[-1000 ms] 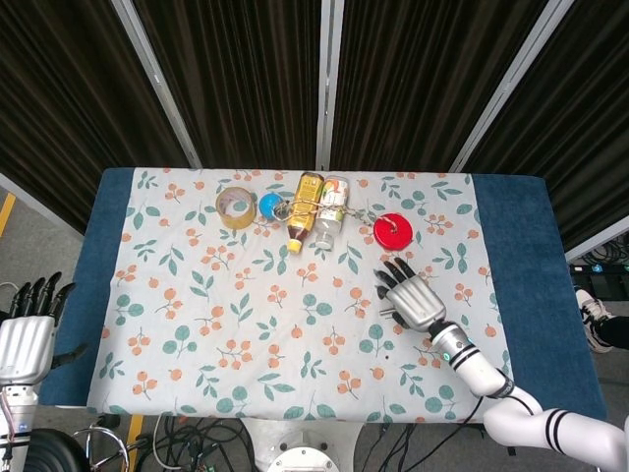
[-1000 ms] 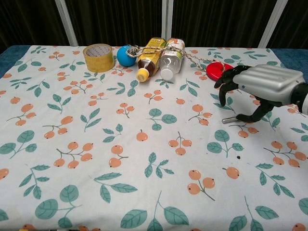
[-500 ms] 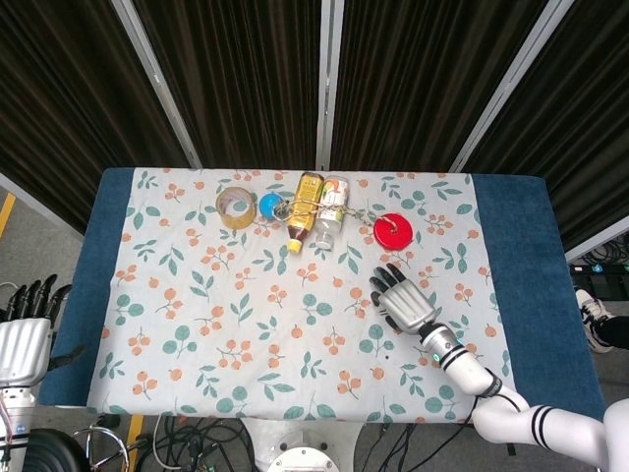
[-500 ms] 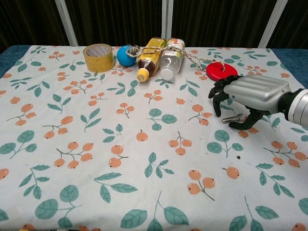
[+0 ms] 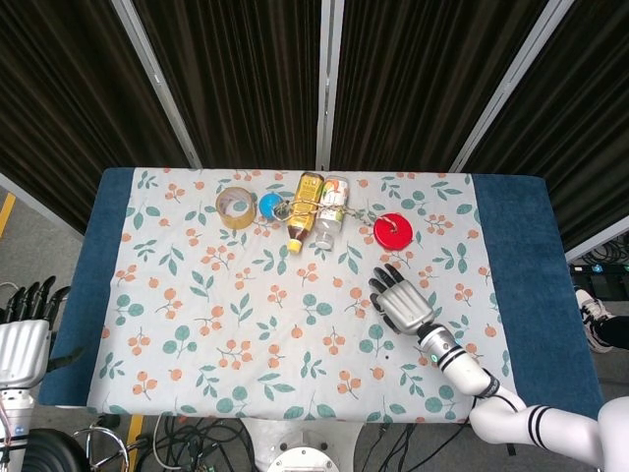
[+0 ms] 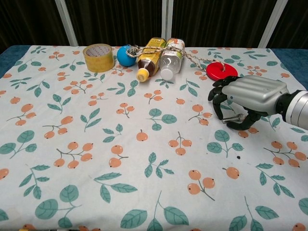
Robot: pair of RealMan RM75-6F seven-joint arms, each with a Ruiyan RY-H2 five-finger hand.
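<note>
Broadly, the worktop (image 5: 531,285) carries a white cloth printed with orange fruit and green leaves (image 5: 246,324), with bare blue bands showing at its left and right edges. Most of the loose objects sit in a row along the far edge: a roll of yellowish packing tape (image 5: 235,207), a small blue ball (image 5: 269,206), an amber plastic bottle with a yellow cap (image 5: 303,211) and a clear plastic bottle with a white cap (image 5: 330,210) bound together with cord, and a flat red disc (image 5: 392,231). The middle, the near edge and the rest of the left half of the cloth lie open.

The right robot hand (image 6: 245,98) hangs low over the right part of the cloth, palm down, its dark fingers (image 6: 217,96) curled downward and apart. Beneath it lies a small silver metal bolt (image 6: 233,117), resting on the cloth under the palm, between the curled fingers and the thumb. Whether any finger touches the bolt cannot be told from either view; it does not look lifted or gripped. The red disc is just beyond the fingertips, toward the far edge, and apart from them.

The left robot hand (image 5: 25,334) stands off the worktop's near left corner, outside the cloth, fingers straight and spread, holding nothing.
</note>
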